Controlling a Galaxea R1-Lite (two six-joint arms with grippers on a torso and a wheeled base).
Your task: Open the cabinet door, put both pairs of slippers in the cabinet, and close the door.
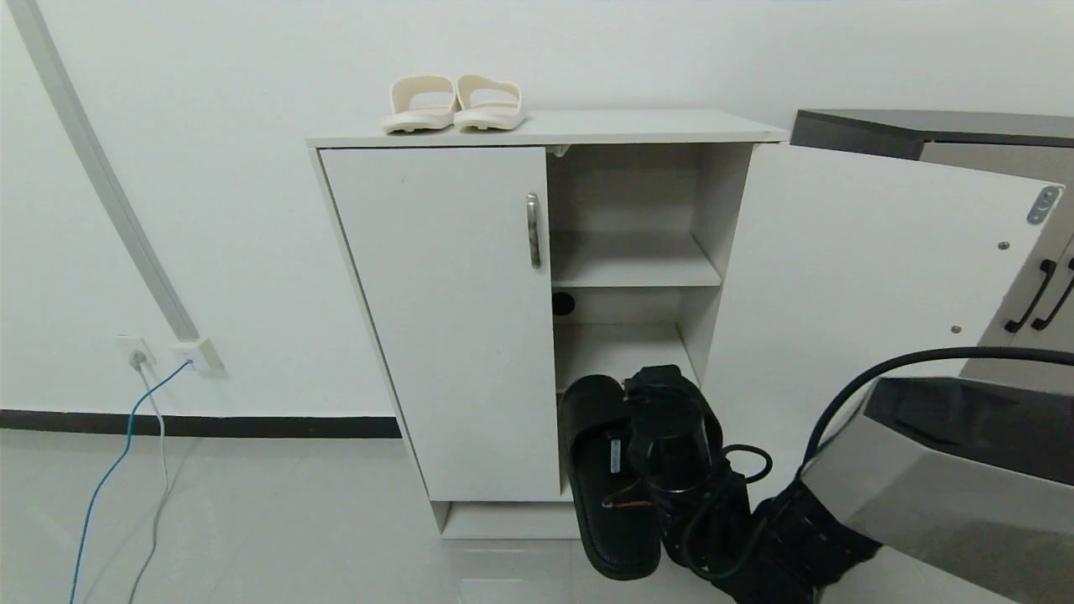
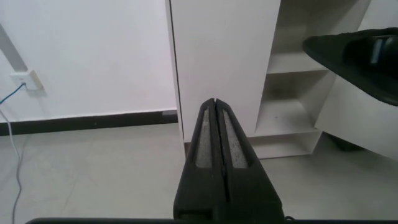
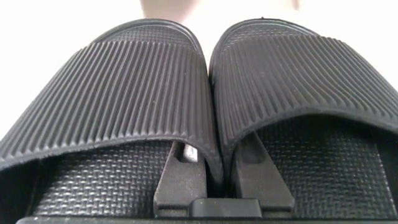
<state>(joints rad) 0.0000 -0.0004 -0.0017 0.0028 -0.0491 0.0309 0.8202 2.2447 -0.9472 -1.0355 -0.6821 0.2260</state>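
From the head view, the white cabinet [image 1: 545,127] stands against the wall with its left door [image 1: 436,319] shut and its right door [image 1: 847,277] swung wide open. A pair of cream slippers [image 1: 456,105] sits side by side on the cabinet top, above the shut door. The right gripper [image 1: 667,419] holds a pair of black slippers [image 1: 608,478] low in front of the open half, toes towards the lower shelf [image 1: 617,352] and just outside it.

In the left wrist view, the left gripper [image 2: 214,143] hangs above the floor in front of the cabinet [image 2: 224,56], its jaws pressed together on nothing. The black slippers [image 2: 360,56] show off by the open shelves.

In the right wrist view, the right gripper [image 3: 217,180] pinches the two black slippers [image 3: 124,87] together, one finger [image 3: 180,180] under each ribbed strap, clamping the sides where the pair meet.
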